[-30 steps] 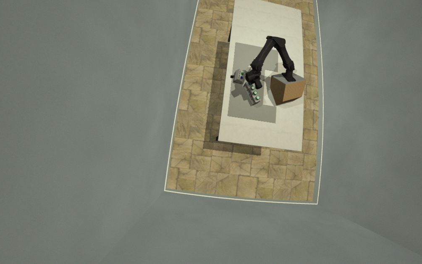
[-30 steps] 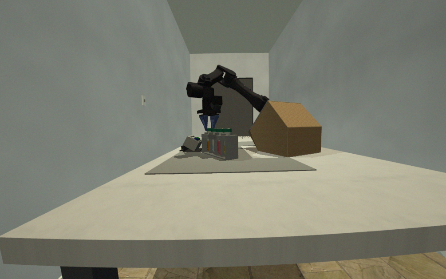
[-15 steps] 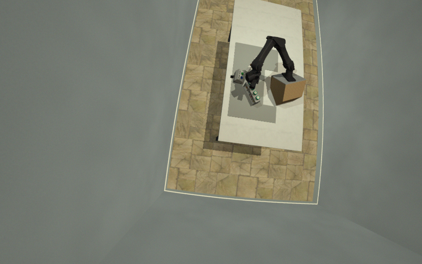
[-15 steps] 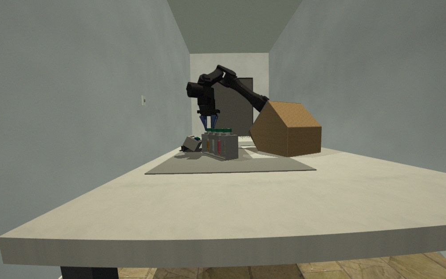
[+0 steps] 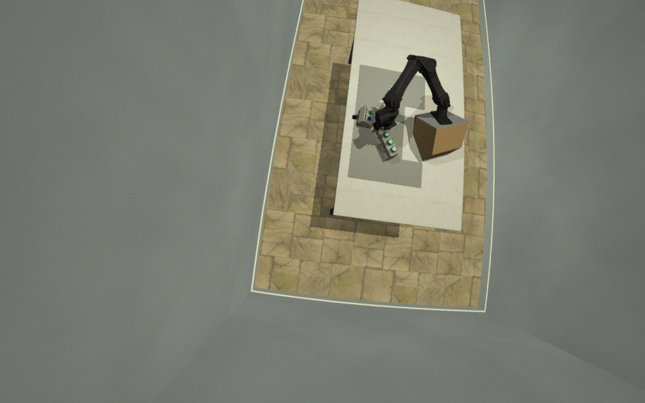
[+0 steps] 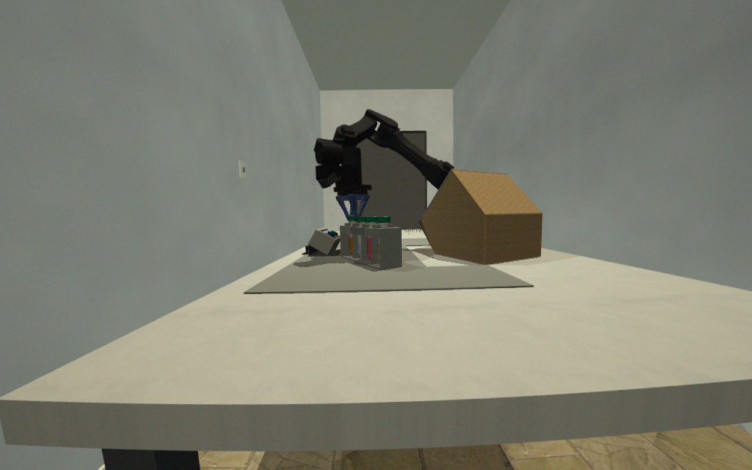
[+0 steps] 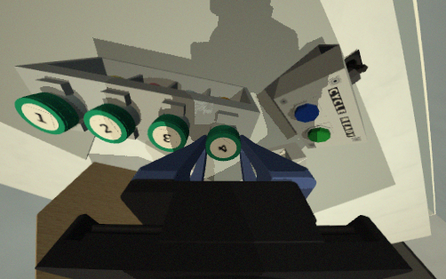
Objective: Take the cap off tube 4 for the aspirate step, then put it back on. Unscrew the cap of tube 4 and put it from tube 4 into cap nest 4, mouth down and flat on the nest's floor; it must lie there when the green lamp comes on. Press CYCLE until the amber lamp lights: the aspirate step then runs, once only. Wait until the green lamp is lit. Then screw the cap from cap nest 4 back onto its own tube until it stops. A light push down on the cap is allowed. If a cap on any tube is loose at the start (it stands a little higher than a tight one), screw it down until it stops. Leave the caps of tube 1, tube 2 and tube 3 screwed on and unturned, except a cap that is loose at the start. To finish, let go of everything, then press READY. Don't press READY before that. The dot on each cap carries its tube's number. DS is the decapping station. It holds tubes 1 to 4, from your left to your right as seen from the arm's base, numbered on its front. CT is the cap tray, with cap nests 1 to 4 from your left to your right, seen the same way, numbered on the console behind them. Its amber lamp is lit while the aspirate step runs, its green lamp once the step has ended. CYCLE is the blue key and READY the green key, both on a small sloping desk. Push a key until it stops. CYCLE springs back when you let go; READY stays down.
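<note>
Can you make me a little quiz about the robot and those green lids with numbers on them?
1. True or false: the blue fingers of the black gripper are shut on the round green cap with the number 4 dot.
2. Which key sits nearer the row of caps in the wrist view: A) the round blue CYCLE key, B) the round green READY key, C) both equally near?
3. Fill in: the arm stands on a brown ______.

Key: 1 true; 2 A; 3 box. Question 2 is close: the blue key lies only a little nearer cap 4 than the green one.
</note>
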You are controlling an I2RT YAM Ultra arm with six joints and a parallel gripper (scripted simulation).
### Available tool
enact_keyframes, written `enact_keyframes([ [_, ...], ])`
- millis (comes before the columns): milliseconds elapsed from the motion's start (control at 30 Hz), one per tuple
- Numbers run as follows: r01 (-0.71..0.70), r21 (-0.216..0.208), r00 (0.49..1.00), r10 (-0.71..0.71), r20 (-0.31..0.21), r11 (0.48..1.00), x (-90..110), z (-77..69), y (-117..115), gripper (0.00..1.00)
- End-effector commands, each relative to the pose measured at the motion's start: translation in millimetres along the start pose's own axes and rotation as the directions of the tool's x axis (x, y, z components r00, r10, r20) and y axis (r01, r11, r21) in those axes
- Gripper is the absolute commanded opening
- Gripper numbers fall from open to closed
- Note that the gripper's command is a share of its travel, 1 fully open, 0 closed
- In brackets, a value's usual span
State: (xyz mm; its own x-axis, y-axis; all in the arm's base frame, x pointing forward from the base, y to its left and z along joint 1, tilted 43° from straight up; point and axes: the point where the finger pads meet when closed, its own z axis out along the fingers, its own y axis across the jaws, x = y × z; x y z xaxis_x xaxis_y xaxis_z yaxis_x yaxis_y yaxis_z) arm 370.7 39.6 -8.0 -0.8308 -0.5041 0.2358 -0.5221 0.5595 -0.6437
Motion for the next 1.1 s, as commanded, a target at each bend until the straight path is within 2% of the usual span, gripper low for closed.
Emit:
enact_keyframes([
  [0,-0.276,-0.007,0.96,0.276,0.046,0.961,-6.7,-12.3,0.3,0.0],
  [67,-0.368,-0.011,0.929,0.369,0.045,0.93,-6.4,-12.0,0.5,0.0],
  [133,-0.368,-0.011,0.929,0.369,0.045,0.93,-6.4,-12.0,0.5,0.0],
  [233,-0.511,-0.023,0.858,0.512,0.05,0.859,-9.8,-14.1,-1.7,0.0],
  [400,-0.706,-0.033,0.706,0.707,0.042,0.707,-9.0,-13.5,-1.2,0.0],
  [633,-0.9,-0.041,0.432,0.901,0.027,0.433,-8.1,-12.6,-0.7,0.0],
  [700,-0.9,-0.041,0.432,0.901,0.027,0.433,-8.1,-12.6,-0.7,0.0],
  [867,-0.981,-0.046,0.187,0.982,0.017,0.188,-7.6,-12.2,-0.6,0.0],
  [1067,-0.993,-0.046,-0.106,0.994,0.004,-0.106,-6.7,-11.5,-0.3,0.0],
])
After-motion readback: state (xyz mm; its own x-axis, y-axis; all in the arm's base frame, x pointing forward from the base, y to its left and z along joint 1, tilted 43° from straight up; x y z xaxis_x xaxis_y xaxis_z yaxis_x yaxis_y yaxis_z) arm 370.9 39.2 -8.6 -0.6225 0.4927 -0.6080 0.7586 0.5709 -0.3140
